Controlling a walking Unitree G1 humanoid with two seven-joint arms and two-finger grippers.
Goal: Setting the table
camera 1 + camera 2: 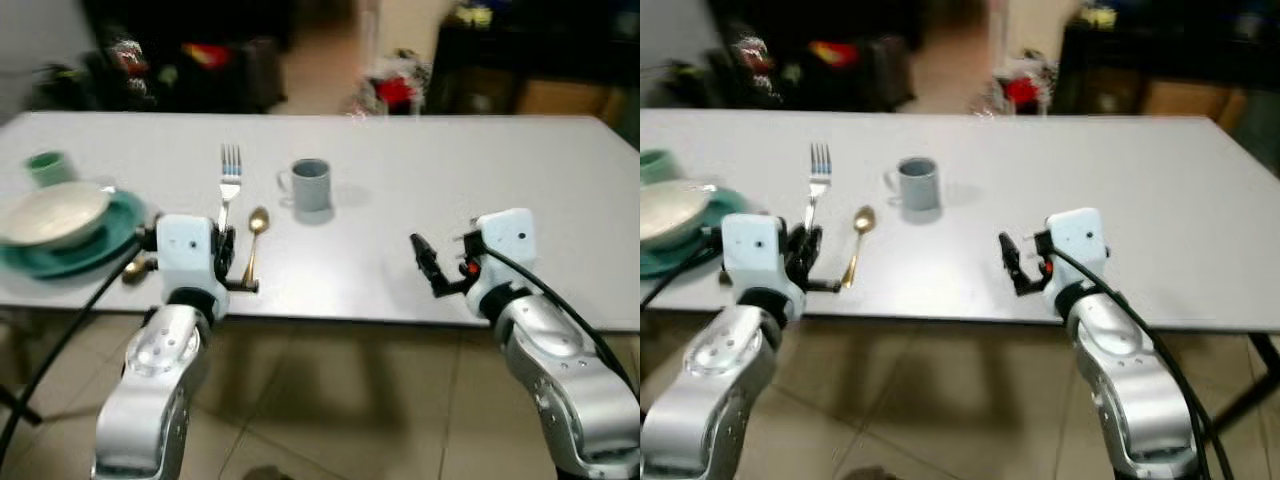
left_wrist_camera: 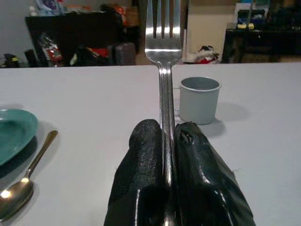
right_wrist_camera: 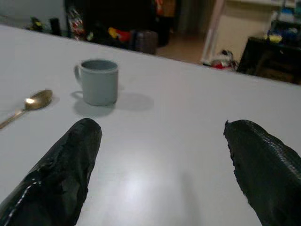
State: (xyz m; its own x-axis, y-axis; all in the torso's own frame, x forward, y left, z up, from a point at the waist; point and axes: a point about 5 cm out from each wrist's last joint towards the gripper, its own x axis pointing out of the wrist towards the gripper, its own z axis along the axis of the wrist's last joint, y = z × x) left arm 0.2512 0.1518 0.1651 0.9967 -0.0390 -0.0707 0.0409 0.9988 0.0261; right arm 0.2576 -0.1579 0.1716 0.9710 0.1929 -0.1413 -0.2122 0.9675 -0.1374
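Fork (image 2: 162,70) held above white table (image 1: 450,200), handle clamped in left gripper (image 2: 164,155) near front edge, beside gold spoon (image 1: 254,240). Right gripper (image 1: 428,262) hovering over table, fingers spread apart. Grey mug (image 1: 311,184) sitting behind.

Tiled floor (image 1: 330,400): beige, seen beneath the near edge of the worktop (image 1: 480,170).
Dark furniture (image 1: 190,50): beyond the far edge of the worktop, blurred, strewn with red and mixed clutter.
Red item (image 1: 395,92): on the floor beyond the far edge of the worktop, indistinct.
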